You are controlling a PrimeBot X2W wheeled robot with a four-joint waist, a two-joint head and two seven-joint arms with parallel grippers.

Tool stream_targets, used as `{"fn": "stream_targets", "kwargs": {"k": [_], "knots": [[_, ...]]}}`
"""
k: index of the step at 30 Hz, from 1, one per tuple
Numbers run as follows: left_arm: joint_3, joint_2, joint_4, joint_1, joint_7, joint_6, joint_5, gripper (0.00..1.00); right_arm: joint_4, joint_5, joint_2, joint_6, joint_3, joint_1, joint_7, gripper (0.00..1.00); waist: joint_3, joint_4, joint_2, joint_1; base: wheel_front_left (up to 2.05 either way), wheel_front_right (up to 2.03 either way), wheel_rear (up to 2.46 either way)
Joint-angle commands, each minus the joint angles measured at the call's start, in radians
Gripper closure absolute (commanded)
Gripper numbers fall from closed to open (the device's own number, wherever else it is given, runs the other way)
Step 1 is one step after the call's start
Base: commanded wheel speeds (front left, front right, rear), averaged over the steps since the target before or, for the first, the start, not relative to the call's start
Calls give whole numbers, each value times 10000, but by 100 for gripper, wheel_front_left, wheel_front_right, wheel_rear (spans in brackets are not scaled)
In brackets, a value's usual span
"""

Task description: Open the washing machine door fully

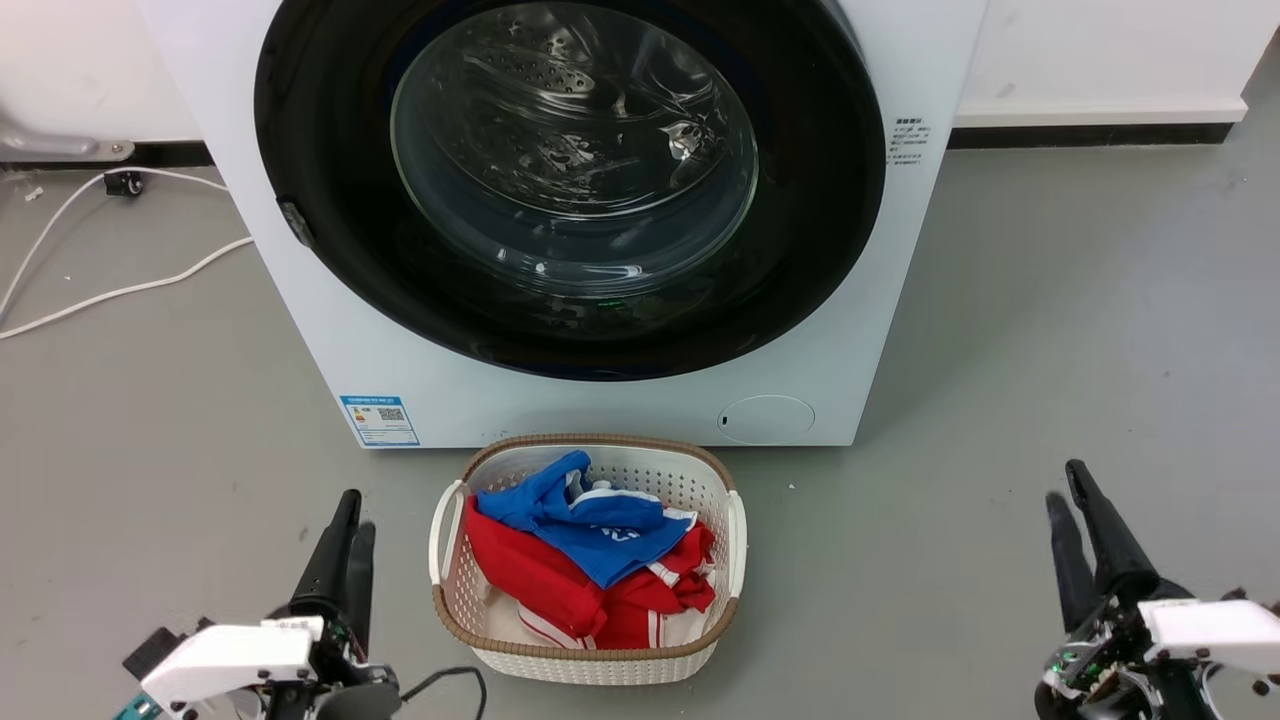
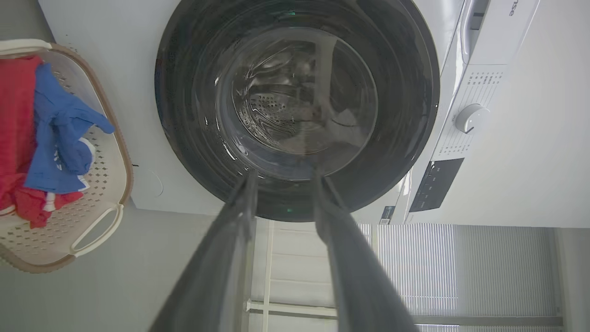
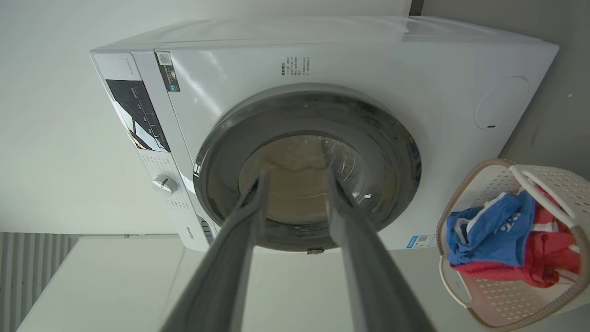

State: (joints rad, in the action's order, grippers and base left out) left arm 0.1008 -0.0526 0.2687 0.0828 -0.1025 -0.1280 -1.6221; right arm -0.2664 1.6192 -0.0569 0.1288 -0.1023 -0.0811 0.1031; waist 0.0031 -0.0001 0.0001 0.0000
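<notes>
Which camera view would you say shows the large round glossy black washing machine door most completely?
The right wrist view: the large round glossy black door fits wholly in frame, though that gripper's fingers cross part of it. The head and left wrist views cut off part of its rim.

Left gripper (image 1: pixel 357 512), lower left of head view: two long matte black fingers (image 1: pixel 328 565), tapering to blunt tips. Behind them a white angular shell (image 1: pixel 225 655) with a small printed label on its top edge. Dark block and teal bit at the shell's lower left. Thin black cable (image 1: pixel 452 677) loops out at bottom.

Right gripper (image 1: pixel 1063 482), lower right: same black fingers and white shell. Exposed dark mechanism (image 1: pixel 1085 670) beneath, with green glints and thin wires.

Both wrist views, bottom centre: fingers look dark grey, flat-sided, widening toward the frame's bottom edge, blurred up close.
</notes>
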Motion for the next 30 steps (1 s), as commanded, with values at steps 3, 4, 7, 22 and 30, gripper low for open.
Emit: {"fn": "stream_targets", "kwargs": {"k": [3,4,7,22,30], "knots": [[-228,-29,-230,133,181,-9,18,0,271,-25,-10,3,26,-82,-114,0,4,-2,-1,0,0,0,0],[-297,-28,-267,137,236,-9,37,0,315,-39,-9,3,41,-63,-151,0,4,-3,-1,0,0,0,0],[-490,-27,-378,143,392,-10,160,0,448,-63,-6,4,98,-14,-263,0,6,-3,-1,0,0,0,0],[-901,-20,-959,98,1058,-15,2492,0,962,-1982,-467,8,673,93,-1055,0,-3,-1,-1,0,0,0,0],[-1073,-16,-1227,78,1371,-18,4415,0,1132,-4123,-580,10,728,116,-1370,0,-10,-14,-1,0,0,0,0]]}}
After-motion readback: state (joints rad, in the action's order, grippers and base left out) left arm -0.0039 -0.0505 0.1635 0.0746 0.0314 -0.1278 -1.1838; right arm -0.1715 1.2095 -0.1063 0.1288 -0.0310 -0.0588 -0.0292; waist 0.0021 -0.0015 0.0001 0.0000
